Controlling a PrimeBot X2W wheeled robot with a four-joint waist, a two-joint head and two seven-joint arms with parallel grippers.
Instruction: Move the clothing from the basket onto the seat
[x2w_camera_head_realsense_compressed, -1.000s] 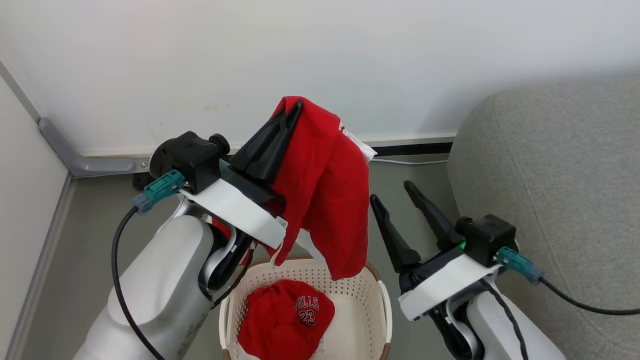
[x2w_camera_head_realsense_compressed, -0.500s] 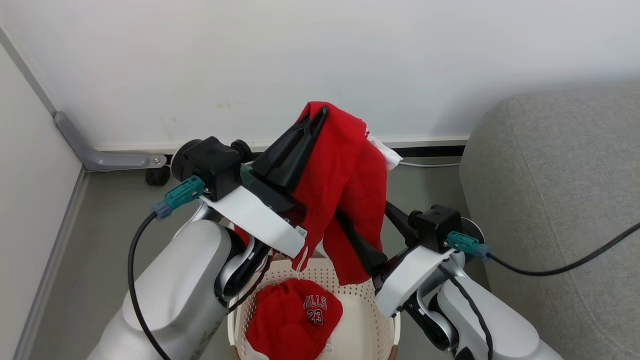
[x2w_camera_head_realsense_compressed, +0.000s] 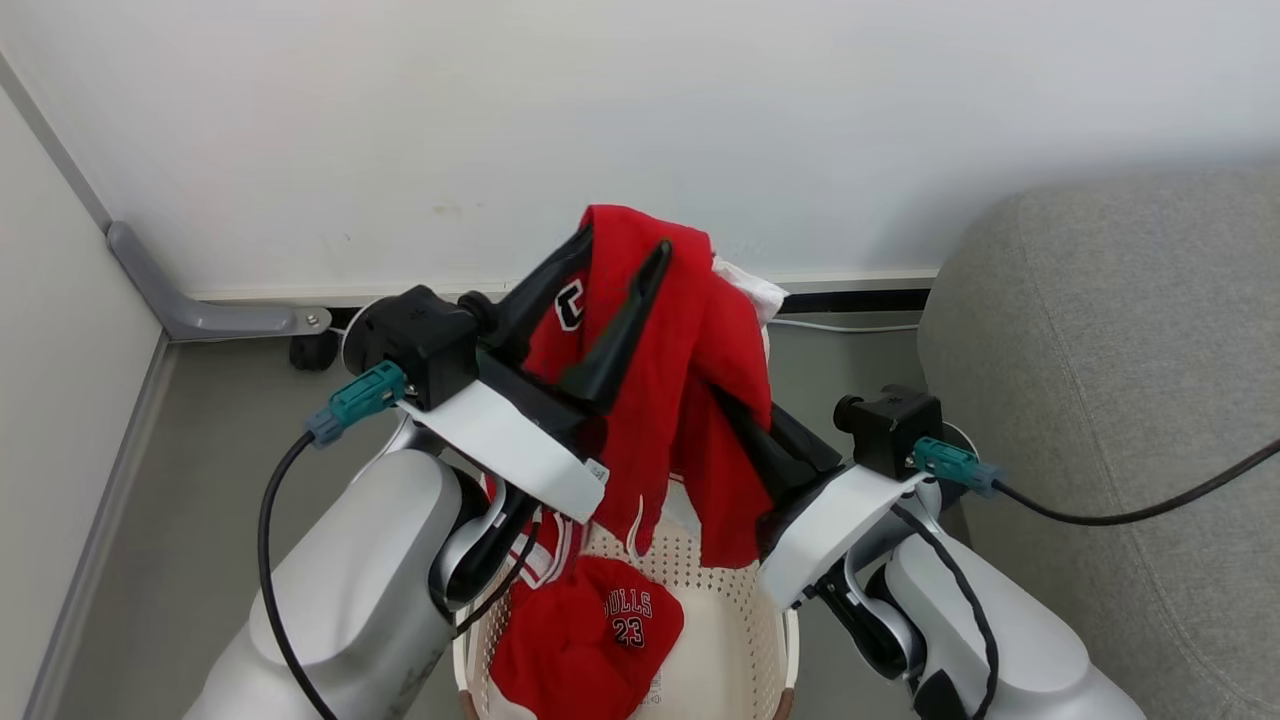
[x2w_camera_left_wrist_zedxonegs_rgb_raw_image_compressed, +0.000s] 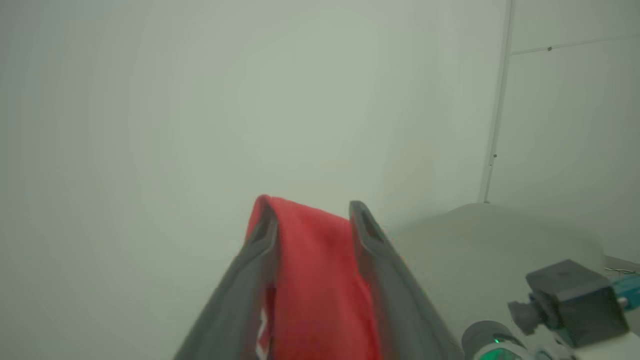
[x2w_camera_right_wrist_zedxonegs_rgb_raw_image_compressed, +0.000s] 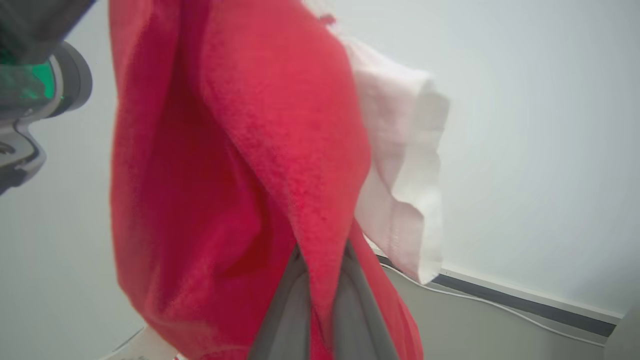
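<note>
Hanging above the basket (x2w_camera_head_realsense_compressed: 745, 590), short of the seat (x2w_camera_head_realsense_compressed: 1100, 350), the red garment (x2w_camera_head_realsense_compressed: 690, 340) is now pinched by the jaws of the right gripper (x2w_camera_right_wrist_zedxonegs_rgb_raw_image_compressed: 322, 250), while those of the left gripper (x2w_camera_head_realsense_compressed: 624, 242), clamped a second ago, are spread: a handover seatward is judged underway.

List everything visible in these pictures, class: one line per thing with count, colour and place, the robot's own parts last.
hanging garment: one, red with white trim, held above the basket
printed garment: one, red, "BULLS 23", in the basket
basket: one, cream, floor between the arms
seat: one, grey, right
cable: one, white, along the skirting
left gripper: one, dark, jaws apart, fabric draped between
right gripper: one, dark, jaws shut on hanging garment
</note>
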